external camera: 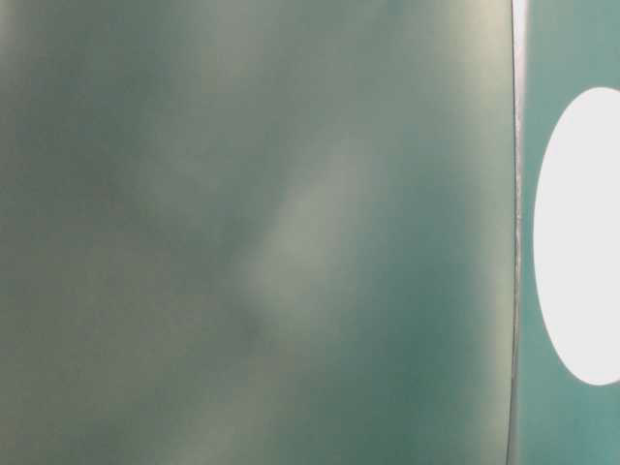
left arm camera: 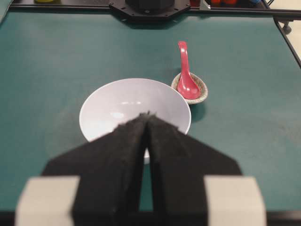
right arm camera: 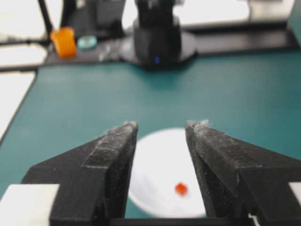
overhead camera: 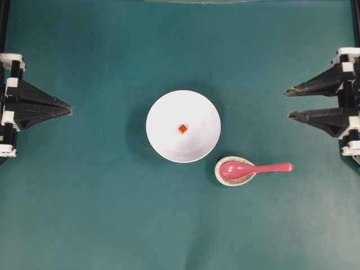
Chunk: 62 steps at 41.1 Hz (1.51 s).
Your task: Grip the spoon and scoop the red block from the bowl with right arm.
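The white bowl point(overhead camera: 166, 110) stands mid-table with the tiny red block point(overhead camera: 183, 129) at its centre. The pink-red spoon point(overhead camera: 256, 167) lies to the bowl's lower right, with its scoop in a speckled spoon rest point(overhead camera: 217, 175) and its handle pointing right. My left gripper point(overhead camera: 70, 107) is shut and empty at the left edge. It points at the bowl point(left arm camera: 117, 101), with the spoon point(left arm camera: 184, 70) beyond. My right gripper point(overhead camera: 287, 103) is open and empty at the right edge, above the spoon's handle end. The bowl point(right arm camera: 157, 160) and block point(right arm camera: 181, 189) show between its fingers point(right arm camera: 120, 141).
Green mat covers the table. The table-level view is blurred teal with the bowl's white side point(external camera: 581, 232) at its right edge. The opposite arm's base point(right arm camera: 157, 37) and an orange object point(right arm camera: 63, 41) stand beyond the table's far edge.
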{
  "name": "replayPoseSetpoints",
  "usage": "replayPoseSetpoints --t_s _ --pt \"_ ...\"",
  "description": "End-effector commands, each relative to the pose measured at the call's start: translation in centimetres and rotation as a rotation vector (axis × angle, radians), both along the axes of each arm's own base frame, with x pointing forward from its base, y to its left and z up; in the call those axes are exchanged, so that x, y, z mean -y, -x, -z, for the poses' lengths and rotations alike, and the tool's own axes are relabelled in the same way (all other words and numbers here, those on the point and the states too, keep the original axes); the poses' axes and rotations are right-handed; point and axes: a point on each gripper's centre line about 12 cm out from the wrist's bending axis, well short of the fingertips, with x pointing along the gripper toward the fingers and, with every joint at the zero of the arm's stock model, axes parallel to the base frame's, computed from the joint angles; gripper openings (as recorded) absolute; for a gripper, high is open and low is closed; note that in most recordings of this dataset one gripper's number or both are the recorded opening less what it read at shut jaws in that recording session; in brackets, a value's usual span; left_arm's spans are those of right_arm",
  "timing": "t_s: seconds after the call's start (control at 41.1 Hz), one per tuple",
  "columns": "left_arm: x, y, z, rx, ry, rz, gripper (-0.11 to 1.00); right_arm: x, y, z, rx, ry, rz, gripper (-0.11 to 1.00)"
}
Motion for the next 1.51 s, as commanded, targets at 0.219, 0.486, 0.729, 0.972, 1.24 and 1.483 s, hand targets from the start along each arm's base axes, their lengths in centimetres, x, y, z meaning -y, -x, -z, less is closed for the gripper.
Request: replayPoseSetpoints --t_s 0.219,0.486,0.729,0.972,1.24,1.483 --pt "0.0 -0.2 -1.1 0.029 -0.001 0.002 -0.01 -0.2 -0.8 2.6 -0.119 -0.023 -0.007 0.52" --pt "0.0 -0.2 -1.1 0.029 -0.001 0.000 -0.01 -2.5 -1.1 7.3 -0.159 -0.017 -0.101 0.52" --pt "0.0 -0.2 -1.2 0.031 -0.001 0.000 -0.01 -3.8 -1.0 10.6 -0.169 -0.069 -0.132 0.52" --pt "0.0 -0.2 -1.2 0.031 -0.001 0.000 -0.01 -4.3 -1.0 12.9 -0.203 -0.082 -0.133 0.52" --pt "0.0 -0.2 -1.1 0.028 -0.003 0.002 -0.01 -4.3 -0.5 15.0 -0.220 -0.099 -0.103 0.52" --pt "0.0 -0.2 -1.0 0.018 -0.003 0.001 -0.01 -5.1 -0.4 16.7 -0.256 -0.105 -0.100 0.52"
